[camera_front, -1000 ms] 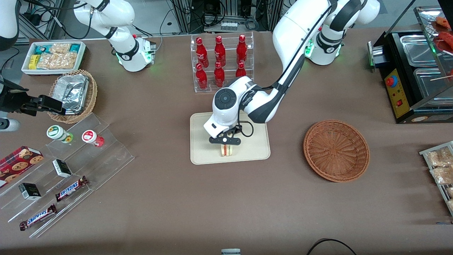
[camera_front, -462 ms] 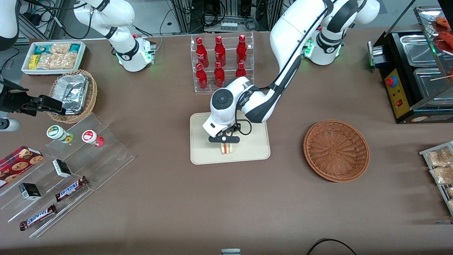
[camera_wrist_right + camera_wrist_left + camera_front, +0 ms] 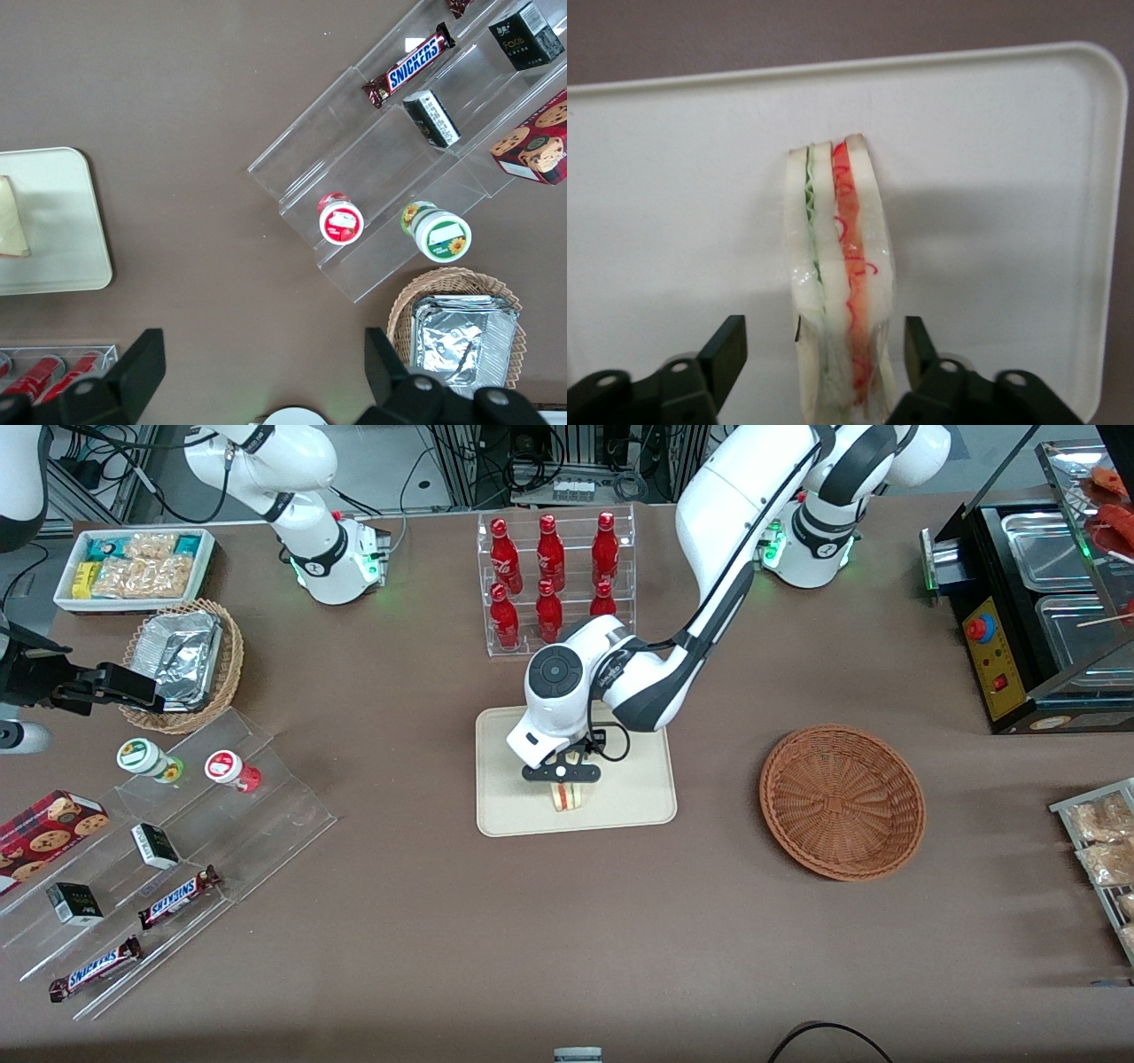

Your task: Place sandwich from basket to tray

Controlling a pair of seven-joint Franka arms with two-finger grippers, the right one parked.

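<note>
1. On the tray (image 3: 620, 802) the sandwich (image 3: 837, 292) stands on edge, its red and green filling showing.
2. Directly above it hangs the gripper (image 3: 562, 772), fingers (image 3: 728, 350) spread apart on either side of the bread, clear of it.
3. Toward the working arm's end of the table sits the basket (image 3: 842, 802), well apart from the tray.

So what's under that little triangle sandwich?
The flat cream tray is under the triangular white-bread sandwich, which stands on its edge there. The patch beneath it is covered. The black pincer hangs open around it, fingers apart from the bread.
</note>
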